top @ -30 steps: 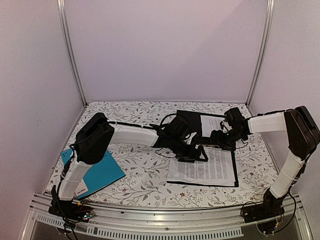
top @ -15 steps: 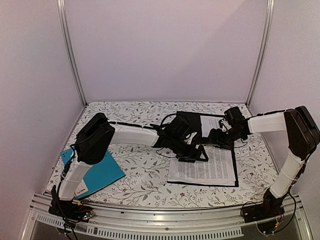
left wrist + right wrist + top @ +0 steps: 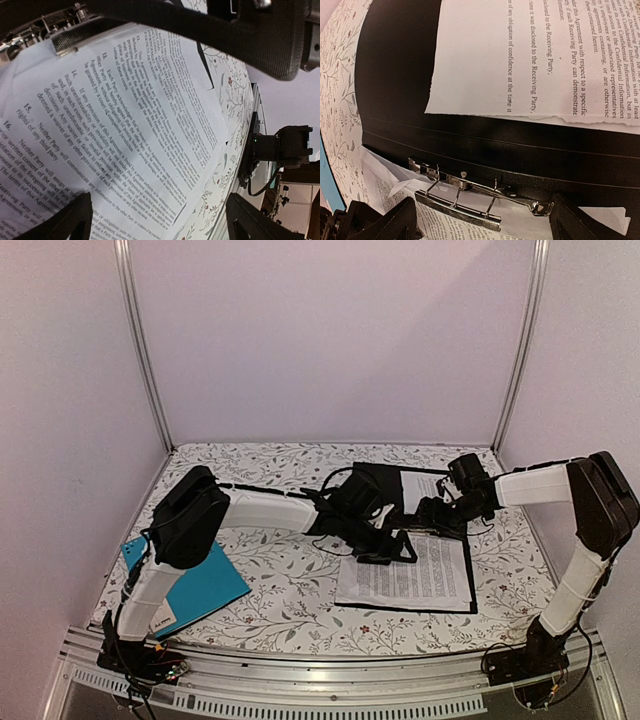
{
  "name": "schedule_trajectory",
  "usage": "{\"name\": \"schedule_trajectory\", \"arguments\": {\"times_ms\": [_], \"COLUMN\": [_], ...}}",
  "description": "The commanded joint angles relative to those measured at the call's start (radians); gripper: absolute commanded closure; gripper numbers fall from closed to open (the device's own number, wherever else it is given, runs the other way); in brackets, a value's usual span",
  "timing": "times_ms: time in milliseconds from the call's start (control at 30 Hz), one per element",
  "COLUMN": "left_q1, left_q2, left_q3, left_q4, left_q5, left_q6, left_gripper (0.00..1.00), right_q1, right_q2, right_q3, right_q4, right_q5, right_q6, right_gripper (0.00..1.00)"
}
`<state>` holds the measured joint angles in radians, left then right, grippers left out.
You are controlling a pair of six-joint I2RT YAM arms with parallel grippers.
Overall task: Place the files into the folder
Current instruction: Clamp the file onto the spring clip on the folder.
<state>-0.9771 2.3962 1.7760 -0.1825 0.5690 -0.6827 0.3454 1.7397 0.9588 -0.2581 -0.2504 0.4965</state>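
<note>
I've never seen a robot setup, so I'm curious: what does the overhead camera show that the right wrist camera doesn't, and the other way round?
Only the overhead view takes in both arms, the left arm and the right arm, meeting over the open black folder, plus the walls around them. Only the right wrist view shows the silver clip up close and print large enough to read. Both show the folder, the printed files lying on it, and the flowered table.
</note>
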Motion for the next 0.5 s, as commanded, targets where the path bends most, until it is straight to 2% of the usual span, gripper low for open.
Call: {"name": "schedule_trajectory", "arguments": {"times_ms": [0,467], "left_q1": [-0.008,-0.003], "left_q2": [0.037,0.022], "left_q3": [-0.024,-0.037], "left_q4": [-0.078,-0.080], "left_q5": [-0.028,-0.032], "left_q6": [-0.003,-0.003], "left_gripper": [0.07,0.07], "right_q1": [-0.002,-0.001], "right_q2": [-0.026,-0.105], "right_q3": [0.021,0.024], "right_q4": [0.007,-0.006], "right_q5": [-0.032,-0.051], "right_q6": [0.010,0.017], "right_gripper": [0.09,0.11]}}
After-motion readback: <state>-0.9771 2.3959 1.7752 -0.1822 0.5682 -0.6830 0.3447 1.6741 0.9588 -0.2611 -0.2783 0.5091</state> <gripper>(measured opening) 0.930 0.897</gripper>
